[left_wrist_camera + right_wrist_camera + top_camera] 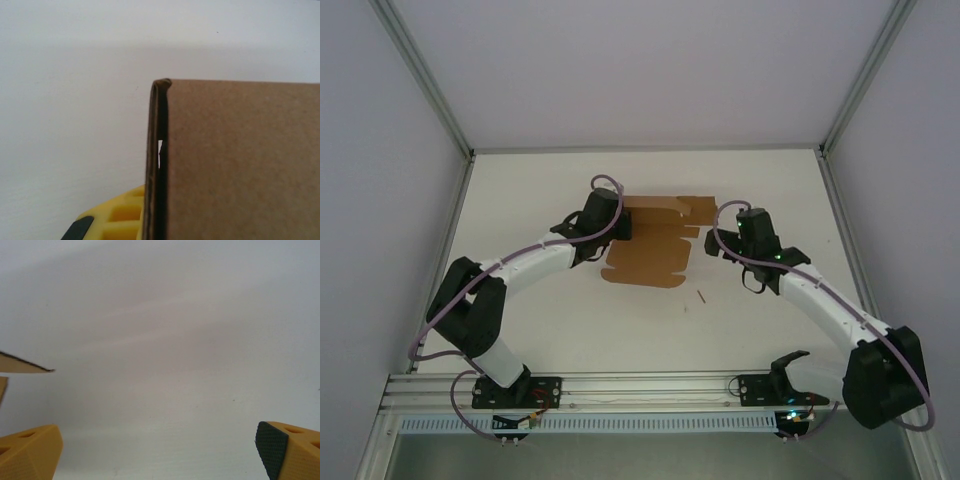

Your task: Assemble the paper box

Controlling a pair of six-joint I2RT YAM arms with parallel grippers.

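The paper box [648, 258] is a partly folded brown cardboard sheet with flaps and tabs, lying mid-table. My left gripper [617, 226] sits at its upper left edge, shut on a folded-up flap. In the left wrist view that flap [240, 160] stands doubled between the jaws of the left gripper [160, 220], with one yellow finger [117, 215] showing at its left. My right gripper [744, 220] hovers just right of the sheet's tabs, open. In the right wrist view the right gripper [160, 450] holds nothing, and a cardboard tip [25, 367] pokes in from the left.
A small dark sliver [701, 296] lies on the white table in front of the sheet. Grey enclosure walls and metal posts [445, 110] bound the table. The aluminium rail [640, 385] with both arm bases runs along the near edge.
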